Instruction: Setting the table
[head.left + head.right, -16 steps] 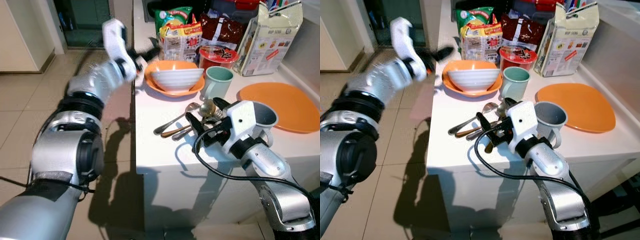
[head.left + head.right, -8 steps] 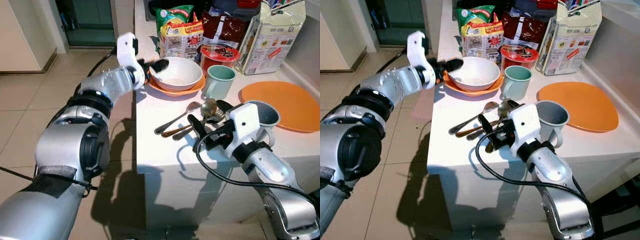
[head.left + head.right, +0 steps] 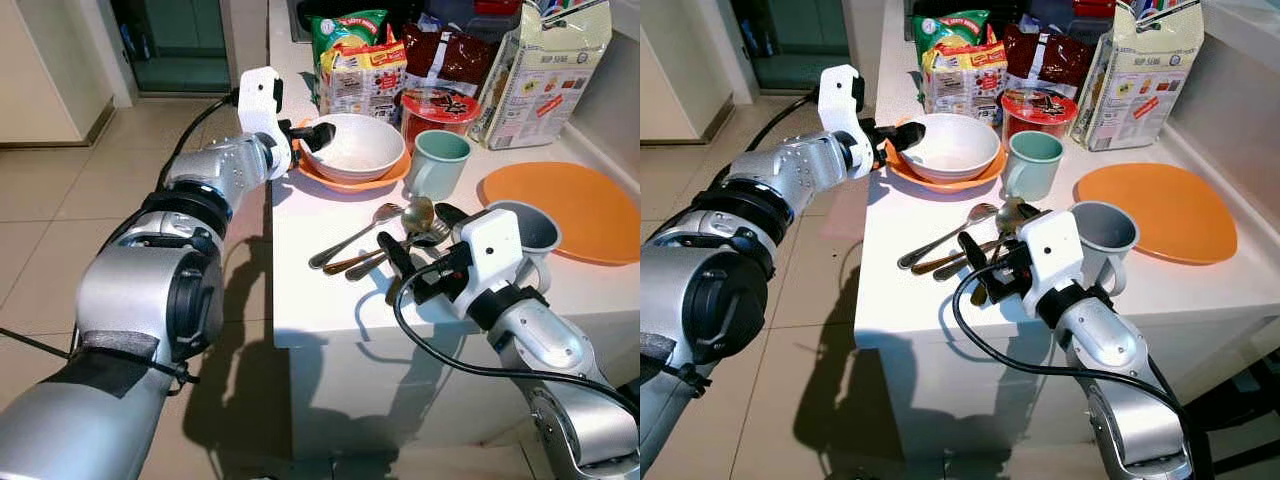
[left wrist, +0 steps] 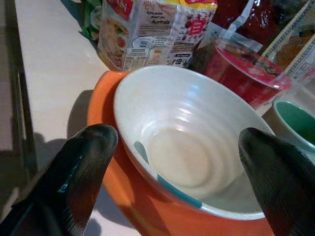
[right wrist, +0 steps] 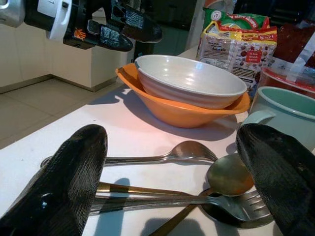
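**White bowl: left gripper at rim, not yet seized**

The white bowl (image 3: 353, 146) is nested in an orange bowl (image 3: 340, 177) at the far left part of the white counter (image 3: 320, 300), in front of the snack packets (image 3: 358, 70). The left gripper (image 3: 312, 137) is at the bowl's near-left rim with its fingers spread apart; in the left wrist view one fingertip (image 4: 86, 162) lies outside the white bowl's wall and the other (image 4: 280, 182) across the opening. No contact can be confirmed.

Handling, as a judgement: the bowl looks like glazed ceramic, so stiff, moderately heavy, slick and liable to chip. Best hold is a pinch across the rim wall, one finger inside and one outside. The orange bowl beneath may lift with it if the pinch takes both rims. The bowl is round, with no long axis; it opens upward and sits slightly tilted in its nest.

The right gripper (image 3: 405, 262) hovers low over the cutlery, fingers wide apart, holding nothing. A silver spoon (image 5: 147, 156), a fork (image 5: 197, 204) and a gold spoon (image 5: 224, 177) lie in a loose heap at mid-counter, handles running toward the counter's front-left edge, heads toward the green mug (image 3: 436, 162). A grey mug (image 3: 527, 232) stands just beside the right wrist, and an orange plate (image 3: 565, 210) lies further right.
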Robot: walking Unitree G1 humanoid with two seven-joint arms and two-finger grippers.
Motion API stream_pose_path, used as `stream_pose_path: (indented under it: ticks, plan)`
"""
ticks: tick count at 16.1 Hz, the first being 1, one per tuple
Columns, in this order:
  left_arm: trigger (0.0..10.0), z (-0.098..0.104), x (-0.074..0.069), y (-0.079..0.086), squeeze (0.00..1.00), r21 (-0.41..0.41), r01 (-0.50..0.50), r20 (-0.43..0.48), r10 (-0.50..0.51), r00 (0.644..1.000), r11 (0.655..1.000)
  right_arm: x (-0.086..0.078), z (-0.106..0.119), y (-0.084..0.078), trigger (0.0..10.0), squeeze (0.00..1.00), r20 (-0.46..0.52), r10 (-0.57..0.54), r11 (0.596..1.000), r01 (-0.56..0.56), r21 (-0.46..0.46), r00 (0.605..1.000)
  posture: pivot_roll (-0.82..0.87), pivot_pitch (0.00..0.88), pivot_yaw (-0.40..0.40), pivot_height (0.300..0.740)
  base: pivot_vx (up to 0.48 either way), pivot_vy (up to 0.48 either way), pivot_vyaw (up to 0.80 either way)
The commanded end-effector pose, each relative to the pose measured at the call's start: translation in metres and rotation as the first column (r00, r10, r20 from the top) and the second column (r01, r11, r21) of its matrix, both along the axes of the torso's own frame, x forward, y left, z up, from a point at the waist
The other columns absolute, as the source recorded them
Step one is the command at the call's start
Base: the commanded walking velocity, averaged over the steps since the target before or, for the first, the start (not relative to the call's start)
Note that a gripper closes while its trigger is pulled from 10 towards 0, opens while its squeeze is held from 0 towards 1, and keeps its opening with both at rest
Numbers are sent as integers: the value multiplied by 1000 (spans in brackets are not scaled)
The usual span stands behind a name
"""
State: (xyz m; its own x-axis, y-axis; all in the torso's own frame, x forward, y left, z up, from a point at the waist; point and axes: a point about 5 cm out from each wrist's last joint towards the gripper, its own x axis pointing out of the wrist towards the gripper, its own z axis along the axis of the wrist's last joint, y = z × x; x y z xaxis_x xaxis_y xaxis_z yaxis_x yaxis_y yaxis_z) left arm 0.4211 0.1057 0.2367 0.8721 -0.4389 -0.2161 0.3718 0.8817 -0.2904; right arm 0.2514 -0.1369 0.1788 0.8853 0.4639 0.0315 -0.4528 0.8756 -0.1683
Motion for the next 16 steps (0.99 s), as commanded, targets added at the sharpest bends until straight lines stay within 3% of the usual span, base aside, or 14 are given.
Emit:
stream_pose_path:
  ticks: [1,5,11,16]
  plan:
    - [10000,-3,0,-4,0,33,2,-1,-2,1000,999,-1,3,-3,10000,0,5,-12,1000,12,-13,1000,-26,0,4,740,0,0,0]
    - [10000,-9,-2,-10,0,40,9,-12,-9,1000,999,-4,4,-3,10000,0,2,-14,1000,14,-21,1000,-38,0,10,740,0,0,0]
    - [10000,-20,-2,-5,0,79,-48,-25,50,998,996,-11,3,-3,10000,0,-13,-8,999,8,-39,1000,-57,0,17,740,0,0,0]
    - [10000,-24,-3,-9,0,46,-46,-32,47,998,998,-17,3,-5,10000,0,-26,-19,999,18,-47,999,-83,5,30,740,0,0,0]
